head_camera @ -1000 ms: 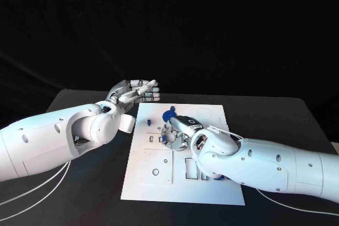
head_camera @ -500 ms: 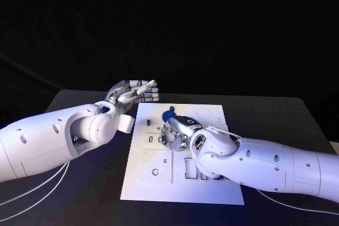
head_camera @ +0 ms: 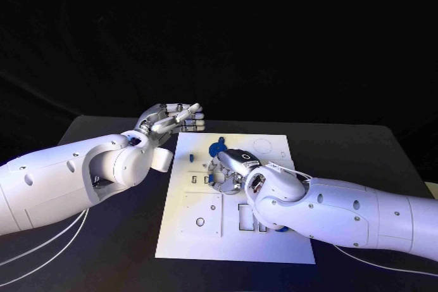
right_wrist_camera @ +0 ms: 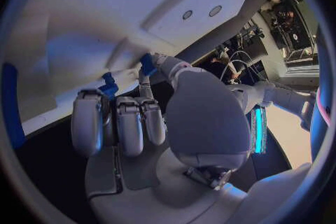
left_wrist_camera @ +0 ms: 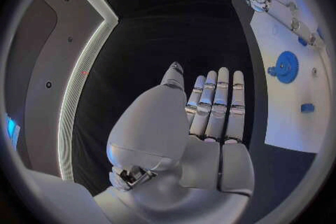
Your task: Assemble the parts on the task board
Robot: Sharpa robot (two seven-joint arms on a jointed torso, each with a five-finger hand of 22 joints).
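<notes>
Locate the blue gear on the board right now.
In the head view the blue gear sits near the white board's far edge, just beyond the right hand and toward the left hand.

A white task board (head_camera: 274,241) lies flat in the middle of the black counter (head_camera: 365,146), its long side running away from the robot, with thin white cables (head_camera: 55,241) trailing at the counter's near corners.
</notes>
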